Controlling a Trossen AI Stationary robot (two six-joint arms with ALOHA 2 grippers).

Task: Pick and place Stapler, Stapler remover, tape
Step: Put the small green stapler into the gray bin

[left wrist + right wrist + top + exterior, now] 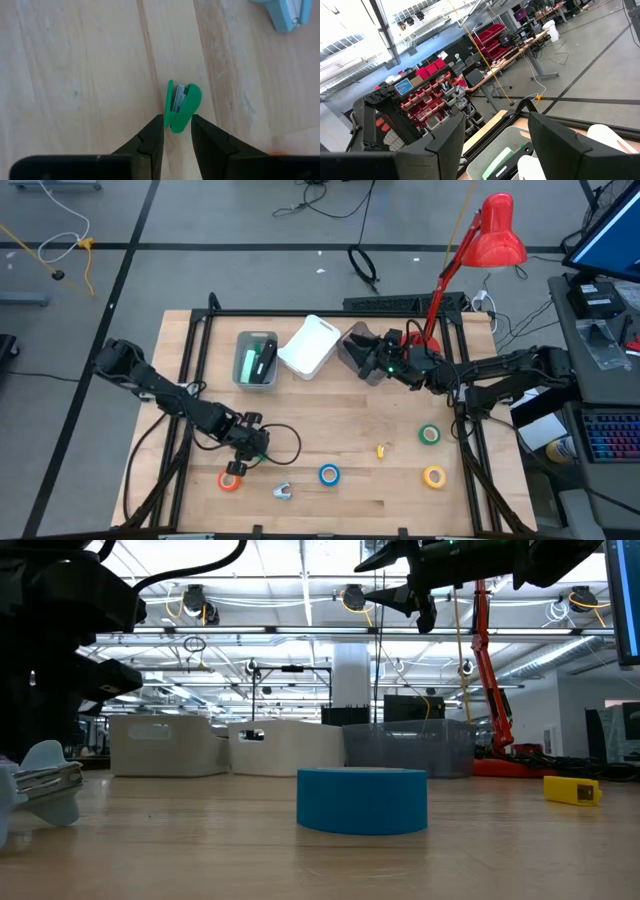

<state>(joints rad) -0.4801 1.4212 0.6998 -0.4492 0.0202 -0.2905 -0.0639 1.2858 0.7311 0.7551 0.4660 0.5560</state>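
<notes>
A wooden table (330, 410) is seen, on which three bins (256, 361), four tape rolls (329, 474), a pale-blue stapler remover (283, 492) and a small yellow object (381, 450) are laid.

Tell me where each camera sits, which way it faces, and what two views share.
High: overhead, straight down; both arms.
Low: table height, level across; blue tape close.
Left wrist: down at table; own fingers around green stapler.
Right wrist: raised, toward room; own fingers apart.
Shared: blue tape in high and low.
</notes>
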